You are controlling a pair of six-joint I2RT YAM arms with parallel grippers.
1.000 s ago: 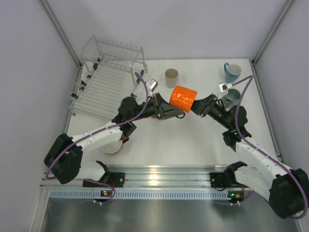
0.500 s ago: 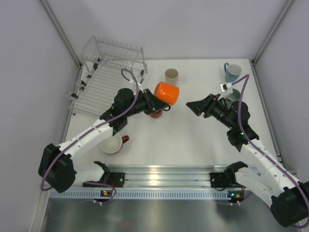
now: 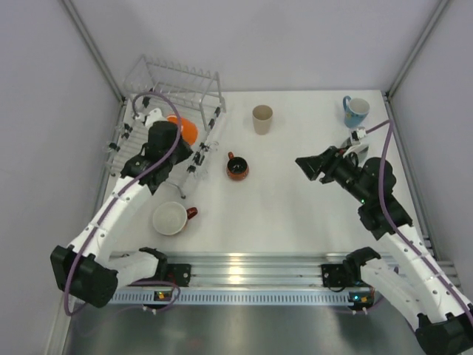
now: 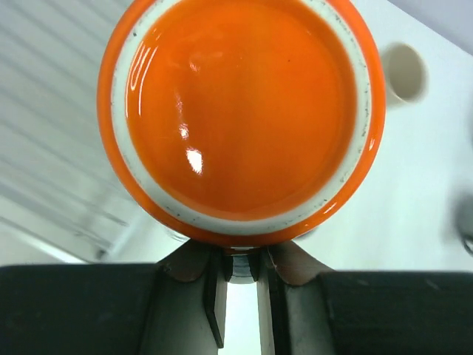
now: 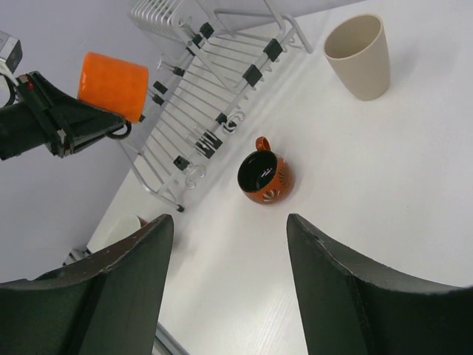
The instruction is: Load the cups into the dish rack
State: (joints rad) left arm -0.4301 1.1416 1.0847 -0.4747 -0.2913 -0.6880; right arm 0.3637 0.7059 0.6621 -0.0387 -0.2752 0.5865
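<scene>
Orange mug (image 3: 184,131) newly above dish rack (image 3: 185,81)

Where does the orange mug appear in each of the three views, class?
Top external: mug upper left, over the rack.
Left wrist: mug fills the upper frame, underside facing us.
Right wrist: mug upper left, by the rack.
Shared landmark: the beige tumbler.
</scene>
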